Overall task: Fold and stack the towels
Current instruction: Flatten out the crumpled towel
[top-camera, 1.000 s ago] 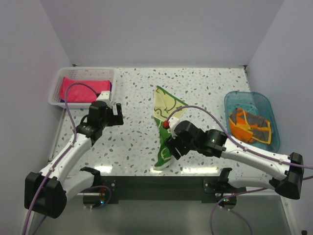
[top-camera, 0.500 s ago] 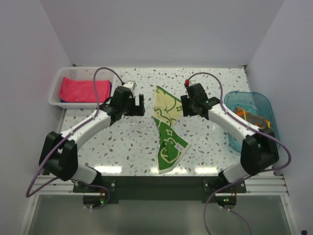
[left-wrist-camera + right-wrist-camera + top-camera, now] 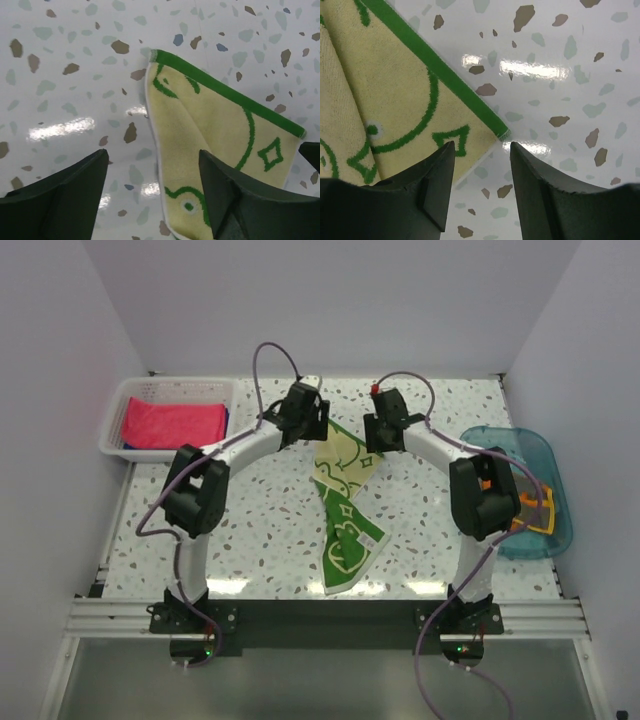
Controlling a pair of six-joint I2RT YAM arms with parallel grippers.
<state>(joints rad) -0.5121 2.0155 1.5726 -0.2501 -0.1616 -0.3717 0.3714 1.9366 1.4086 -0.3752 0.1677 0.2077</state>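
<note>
Bright, even overhead light, white glare streaks on the glossy table (image 3: 60,127), soft shadows.

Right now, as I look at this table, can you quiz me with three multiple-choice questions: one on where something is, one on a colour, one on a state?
1. Where is the pink towel?
A. in the white basket
B. in the blue tub
C. under an arm

2. What colours does the spread towel have?
A. plain blue
B. green and yellow
C. grey and orange

3. The left end effector and the right end effector are:
A. both open
B. both shut on cloth
C. both out of sight

Answers:
1. A, since pink cloth lies inside the slotted walls.
2. B, since it has a green border and shapes on yellow.
3. A, since each wrist view shows jaws apart above a towel corner.
</note>
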